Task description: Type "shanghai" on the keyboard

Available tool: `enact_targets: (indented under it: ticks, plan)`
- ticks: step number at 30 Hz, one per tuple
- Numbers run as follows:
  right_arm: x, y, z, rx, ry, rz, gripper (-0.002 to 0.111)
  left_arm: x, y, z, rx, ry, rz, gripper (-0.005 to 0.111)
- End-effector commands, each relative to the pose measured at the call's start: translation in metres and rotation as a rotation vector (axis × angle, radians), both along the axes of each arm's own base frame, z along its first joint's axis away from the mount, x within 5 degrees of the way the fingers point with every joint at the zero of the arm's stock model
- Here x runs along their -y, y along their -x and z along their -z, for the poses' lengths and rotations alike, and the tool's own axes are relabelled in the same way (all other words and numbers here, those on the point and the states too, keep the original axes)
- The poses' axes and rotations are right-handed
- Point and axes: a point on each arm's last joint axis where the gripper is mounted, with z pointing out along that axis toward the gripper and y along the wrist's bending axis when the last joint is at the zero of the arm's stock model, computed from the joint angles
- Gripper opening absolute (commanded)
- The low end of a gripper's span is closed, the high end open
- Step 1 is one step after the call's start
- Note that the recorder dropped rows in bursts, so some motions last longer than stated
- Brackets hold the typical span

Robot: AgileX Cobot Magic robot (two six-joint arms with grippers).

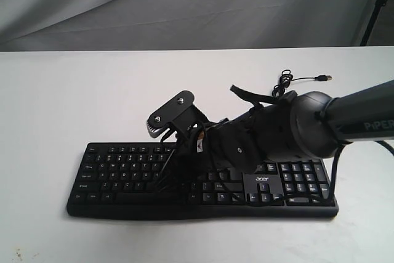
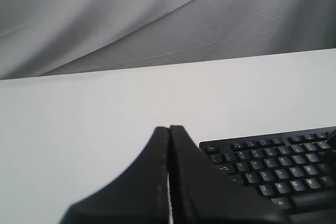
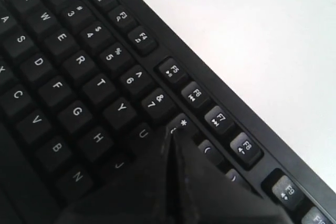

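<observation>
The long black keyboard with white legends and an "acer" logo lies on the white table near its front edge. My right arm reaches across its middle. The right gripper is shut and empty, and its tips point down at the letter keys. In the right wrist view the shut tips sit just below the 8 key and beside U, over the keyboard. I cannot tell whether they touch a key. My left gripper is shut and empty, off the Esc corner of the keyboard. The exterior view does not show it.
The keyboard's thin black USB cable lies coiled on the table behind the number pad, with its plug to the right. A grey cloth hangs behind the table. A black stand leg is at the back right.
</observation>
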Motion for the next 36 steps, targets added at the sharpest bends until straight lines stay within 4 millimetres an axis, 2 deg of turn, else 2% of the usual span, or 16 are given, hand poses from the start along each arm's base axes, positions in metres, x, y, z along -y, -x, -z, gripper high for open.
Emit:
enact_targets:
  ticks: [1,7,27,31,34,36]
  plan:
    - [-0.003,-0.001,-0.002,0.017,-0.020,0.004,0.000,0.000,0.000,0.001,0.002,0.002,0.003,0.000]
    - [-0.002,-0.002,0.006,-0.002,-0.008,0.012,0.000,0.000,0.000,0.001,0.002,0.002,0.003,0.000]
    - [0.000,0.002,0.007,-0.045,0.024,0.009,0.000,0.000,0.000,0.001,0.002,0.002,0.003,0.000]
    - [0.000,0.002,-0.010,-0.006,-0.001,-0.004,0.000,0.000,0.000,0.001,0.002,0.002,0.003,0.000]
    - [0.000,0.008,-0.038,0.067,-0.044,-0.035,0.000,0.000,0.000,0.001,0.002,0.002,0.003,0.000]
    - [0.004,0.019,-0.060,0.131,-0.099,-0.049,0.000,0.000,0.000,0.001,0.002,0.002,0.003,0.000]
